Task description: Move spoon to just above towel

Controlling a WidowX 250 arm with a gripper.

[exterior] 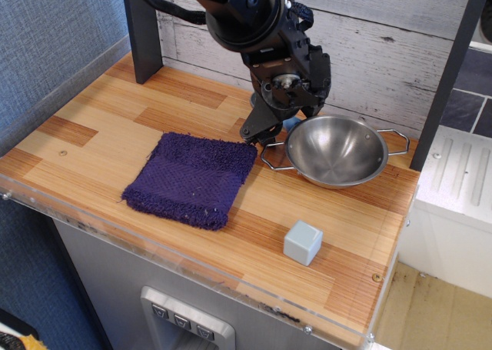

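Observation:
The dark purple towel [192,178] lies flat on the wooden counter [100,127], left of centre. My black gripper [265,131] hangs low just past the towel's far right corner, against the left rim of the steel bowl [336,151]. A small bit of the spoon's light-blue handle [291,121] shows at the gripper's right side, by the bowl's rim. The fingers look closed around it. The spoon's grey bowl is hidden behind the gripper.
The steel two-handled bowl stands at the back right, touching the gripper. A pale grey-blue cube [302,242] sits near the front right. A dark post [142,35] stands at the back left and a white plank wall [384,50] runs behind.

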